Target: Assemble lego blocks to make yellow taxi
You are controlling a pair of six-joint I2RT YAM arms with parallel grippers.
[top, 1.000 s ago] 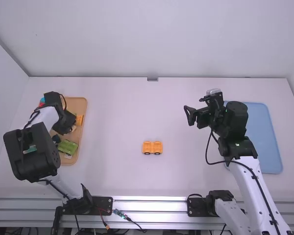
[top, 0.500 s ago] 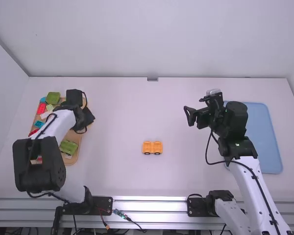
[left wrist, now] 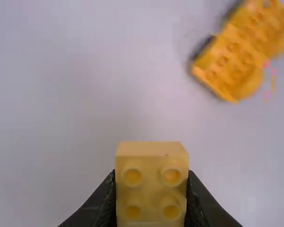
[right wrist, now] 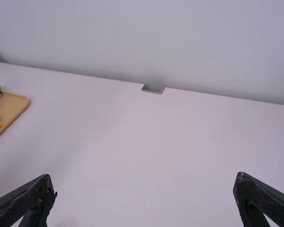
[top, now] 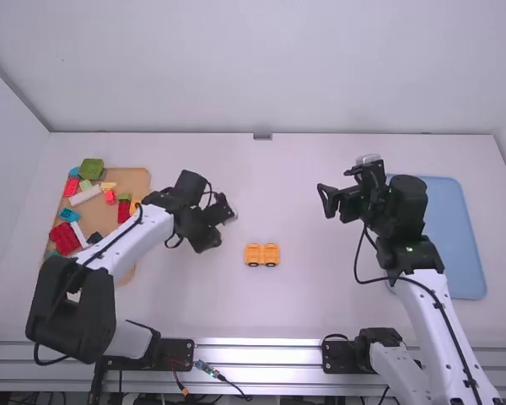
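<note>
High view: parts tray (top: 137, 179) on the table (top: 320, 308), left of frame, loose blocks (top: 86, 196) in it. Wheeled base (top: 262, 254) sits directly on the table just below frame center, between that tray and a second tray (top: 451, 236) at frame right. Small bracket (top: 262, 136) at the table's far edge, upper middle, behind the base.

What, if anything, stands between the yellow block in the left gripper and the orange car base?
Nothing visible does: between the yellow block in the left gripper and the orange car base lies just the white table.
</note>
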